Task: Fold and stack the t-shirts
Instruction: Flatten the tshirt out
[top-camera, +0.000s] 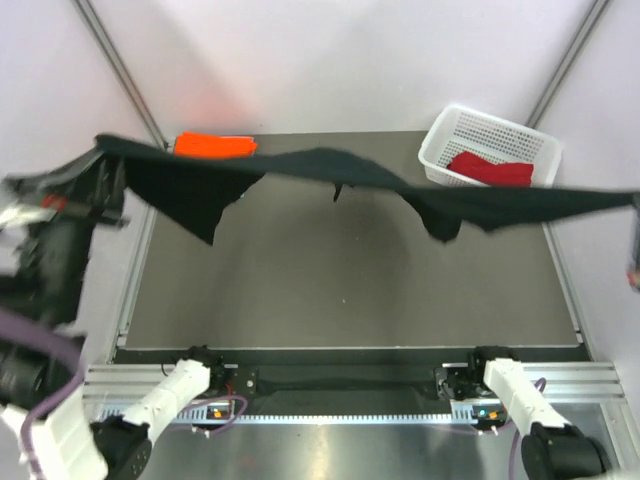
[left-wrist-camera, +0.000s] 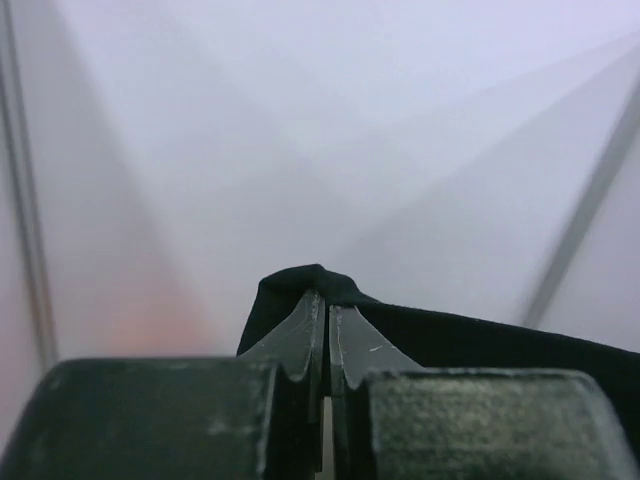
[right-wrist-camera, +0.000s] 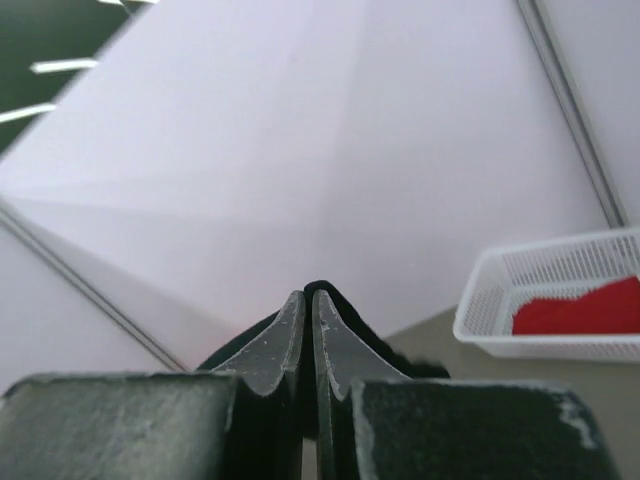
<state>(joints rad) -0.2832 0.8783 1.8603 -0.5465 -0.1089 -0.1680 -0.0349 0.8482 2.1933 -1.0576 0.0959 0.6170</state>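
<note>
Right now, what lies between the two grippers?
The black t-shirt, stretched in the air from the left gripper to the right gripper, above the table; the top view shows it.

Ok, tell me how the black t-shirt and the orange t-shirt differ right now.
The black t-shirt hangs in the air, stretched between the left gripper and right gripper, both shut on it; the orange t-shirt lies untouched at the far left corner of the table. The black one spans the table's whole width with loose flaps drooping; the orange one is a small, flat, compact bundle. Both are plain cloth.
</note>
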